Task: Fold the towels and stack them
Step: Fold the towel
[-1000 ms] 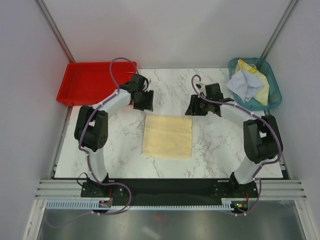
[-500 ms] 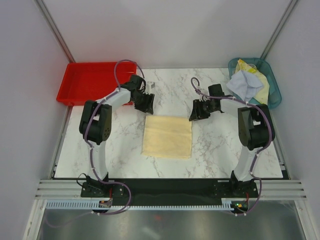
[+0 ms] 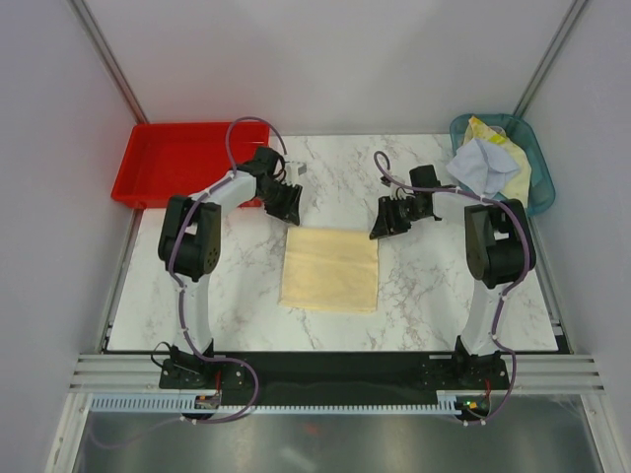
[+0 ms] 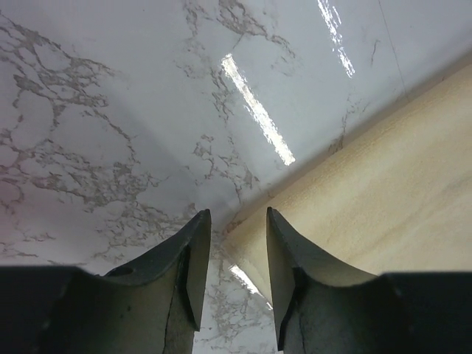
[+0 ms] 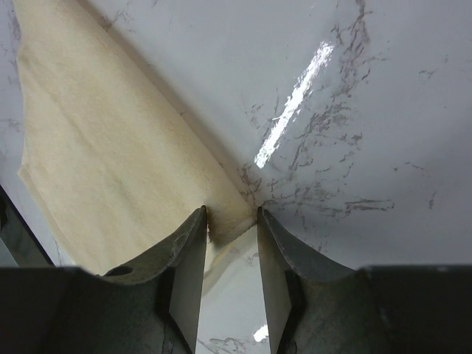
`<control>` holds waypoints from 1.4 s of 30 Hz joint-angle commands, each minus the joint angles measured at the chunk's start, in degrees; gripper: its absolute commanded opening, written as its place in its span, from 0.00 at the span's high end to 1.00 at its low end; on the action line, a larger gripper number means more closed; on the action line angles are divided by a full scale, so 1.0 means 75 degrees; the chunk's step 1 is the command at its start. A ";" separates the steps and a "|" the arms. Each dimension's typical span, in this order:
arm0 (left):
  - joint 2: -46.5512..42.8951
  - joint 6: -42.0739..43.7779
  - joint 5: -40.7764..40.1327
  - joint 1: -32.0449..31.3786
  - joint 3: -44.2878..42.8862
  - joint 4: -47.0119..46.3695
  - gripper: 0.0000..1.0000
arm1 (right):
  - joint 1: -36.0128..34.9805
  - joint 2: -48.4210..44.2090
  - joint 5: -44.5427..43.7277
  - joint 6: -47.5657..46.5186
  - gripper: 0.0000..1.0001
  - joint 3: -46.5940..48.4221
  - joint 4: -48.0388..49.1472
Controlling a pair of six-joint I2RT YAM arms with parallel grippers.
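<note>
A cream-yellow towel [image 3: 330, 268] lies flat and square in the middle of the marble table. My left gripper [image 3: 290, 217] is low at its far left corner. In the left wrist view the gripper [image 4: 237, 221] is open, and the towel's corner [image 4: 369, 192] lies just under and beside the right finger. My right gripper [image 3: 379, 229] is low at the far right corner. In the right wrist view the gripper [image 5: 231, 217] is open, with the corner of the towel [image 5: 103, 147] between its fingertips. A pale lavender-blue towel [image 3: 477, 166] and a yellow printed towel [image 3: 511, 158] lie crumpled in a teal basket.
The teal basket [image 3: 540, 187] stands at the back right corner of the table. A red tray [image 3: 168, 163] stands at the back left. White walls close in the back and both sides.
Both grippers have moved down and inward to the far corners of the cream-yellow towel. The towel itself has not moved.
</note>
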State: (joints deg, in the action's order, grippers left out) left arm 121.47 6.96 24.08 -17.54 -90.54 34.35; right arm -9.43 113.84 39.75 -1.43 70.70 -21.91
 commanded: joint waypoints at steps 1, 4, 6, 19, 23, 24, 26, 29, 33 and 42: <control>0.0151 0.0501 0.0481 0.0100 -0.0314 0.0201 0.57 | 0.0039 0.0137 0.0337 -0.0395 0.59 0.0289 0.0039; 0.0140 0.0572 0.0680 0.0100 -0.0315 0.0318 0.62 | 0.0074 0.0196 0.0501 -0.0465 0.62 0.0312 0.0039; 0.0082 0.0630 0.0739 0.0112 -0.0314 0.0424 0.59 | 0.0109 0.0208 0.0583 -0.0535 0.61 0.0289 0.0027; 0.0000 0.1064 0.0517 0.0194 -0.0245 0.0846 0.51 | 0.0261 0.0407 0.1122 -0.0664 0.58 0.0488 -0.0055; 0.0081 0.1099 0.0528 0.0194 -0.0279 0.0858 0.52 | 0.0261 0.0512 0.1099 -0.0723 0.61 0.0500 -0.0090; 0.0116 0.1088 0.0551 0.0194 -0.0279 0.0846 0.53 | 0.0261 0.0524 0.1087 -0.0735 0.61 0.0488 -0.0102; 0.0128 0.1099 0.0587 0.0194 -0.0326 0.0846 0.60 | 0.0261 0.0548 0.1087 -0.0758 0.65 0.0476 -0.0090; 0.0210 0.1041 0.0692 0.0194 -0.0455 0.0846 0.86 | 0.0273 0.0536 0.0889 -0.0770 0.87 0.0488 -0.0090; 0.0386 0.0866 0.1019 0.0183 -0.0794 0.0834 0.98 | 0.0413 0.0443 0.0783 -0.0724 1.00 0.0535 0.0015; 0.0749 0.0455 0.0880 0.0194 -0.1614 0.0718 0.98 | 0.0449 0.0513 0.0279 -0.0606 1.00 0.1109 0.0097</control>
State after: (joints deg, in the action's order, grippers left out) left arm 126.98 12.32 30.13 -16.36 -98.32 40.64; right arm -6.15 117.30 42.63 -5.39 76.23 -22.87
